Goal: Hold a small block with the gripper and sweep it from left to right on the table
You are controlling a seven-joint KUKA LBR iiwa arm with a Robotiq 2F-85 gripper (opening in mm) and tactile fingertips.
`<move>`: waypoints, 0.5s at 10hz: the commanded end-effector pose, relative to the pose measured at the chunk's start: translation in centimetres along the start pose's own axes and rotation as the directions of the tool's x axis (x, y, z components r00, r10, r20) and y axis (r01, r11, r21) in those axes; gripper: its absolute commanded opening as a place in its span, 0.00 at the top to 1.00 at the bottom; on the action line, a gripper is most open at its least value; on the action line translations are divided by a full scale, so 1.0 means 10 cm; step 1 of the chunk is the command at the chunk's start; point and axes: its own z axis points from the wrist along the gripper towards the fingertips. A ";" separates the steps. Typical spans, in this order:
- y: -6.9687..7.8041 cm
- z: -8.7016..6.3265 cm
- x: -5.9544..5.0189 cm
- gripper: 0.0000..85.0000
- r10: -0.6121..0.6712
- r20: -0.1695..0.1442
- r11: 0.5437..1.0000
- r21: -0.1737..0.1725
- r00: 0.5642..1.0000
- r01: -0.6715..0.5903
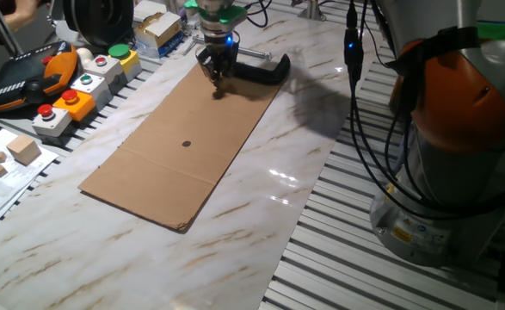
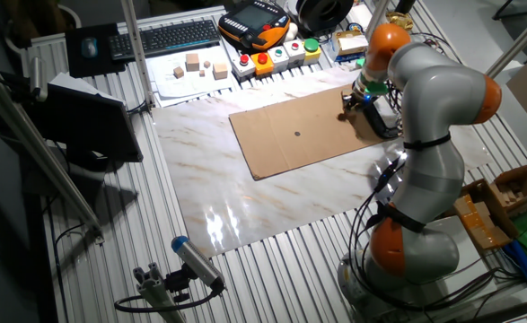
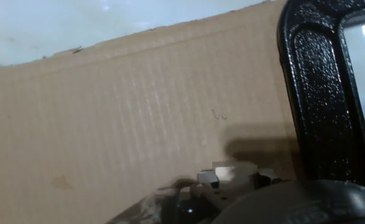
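My gripper (image 1: 218, 84) (image 2: 347, 113) hangs low over the far end of the brown cardboard sheet (image 1: 166, 168) (image 2: 281, 151) (image 3: 107, 124), which lies on the white marble table (image 1: 235, 254) (image 2: 205, 166). Its fingers are drawn together. In the hand view a small pale block (image 3: 234, 172) sits pinched between the dark fingertips, just above the cardboard. From the fixed views the small block is too tiny to make out. A black clamp (image 1: 265, 71) (image 2: 382, 127) (image 3: 319, 93) lies right beside the gripper.
Button boxes (image 1: 71, 95) and an orange pendant (image 1: 28, 77) line the table's left edge. Larger wooden cubes (image 1: 21, 149) (image 2: 193, 63) rest on paper. A keyboard (image 2: 169, 38) lies behind. The arm's base (image 1: 458, 129) and cables stand to the right on slatted metal.
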 end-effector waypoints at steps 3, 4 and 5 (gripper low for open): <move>0.00 0.00 0.00 0.99 -0.056 0.006 0.998 -0.011 0.998 0.056; 0.00 0.00 0.00 0.99 -0.062 0.011 0.998 -0.015 0.998 0.062; 0.01 0.00 0.00 0.99 -0.063 0.014 0.998 -0.015 0.998 0.063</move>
